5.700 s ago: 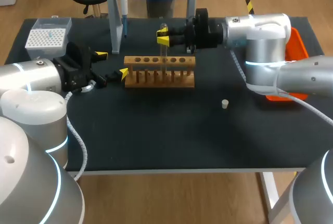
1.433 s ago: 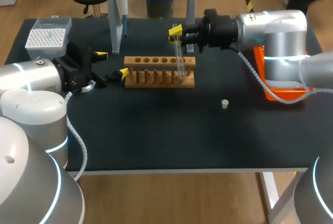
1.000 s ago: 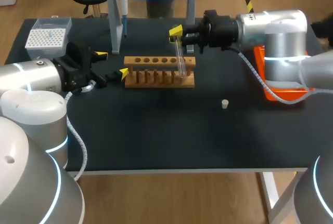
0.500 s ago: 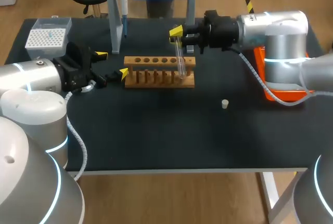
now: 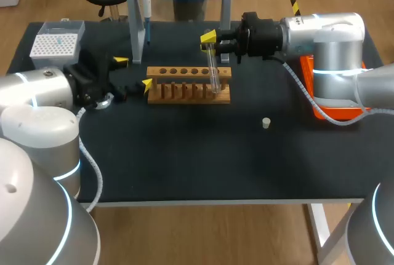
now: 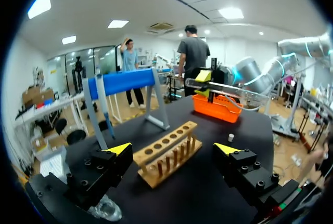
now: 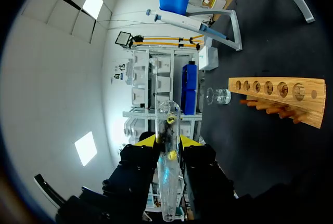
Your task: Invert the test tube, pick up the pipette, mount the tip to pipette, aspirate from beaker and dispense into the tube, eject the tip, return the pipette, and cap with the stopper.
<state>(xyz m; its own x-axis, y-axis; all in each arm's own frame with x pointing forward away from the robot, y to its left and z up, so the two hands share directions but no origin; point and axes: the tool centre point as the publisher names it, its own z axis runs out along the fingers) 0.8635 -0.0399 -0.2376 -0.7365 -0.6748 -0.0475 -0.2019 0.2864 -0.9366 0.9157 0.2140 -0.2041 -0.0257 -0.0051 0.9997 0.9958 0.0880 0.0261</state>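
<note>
Centrally, wooden rack (image 5: 189, 85) and stopper (image 5: 266, 123) sit apart on black table (image 5: 203, 154).

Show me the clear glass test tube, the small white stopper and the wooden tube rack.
clear glass test tube (image 5: 213, 71), head view, middle of its glass body.
small white stopper (image 5: 266, 122), head view, its side.
wooden tube rack (image 5: 184, 99), head view, front of its base.

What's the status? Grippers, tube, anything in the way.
Right gripper shut on test tube, tilted above the rack, right end. Left gripper open, at its left end. Stopper loose on table, clear of both.
</note>
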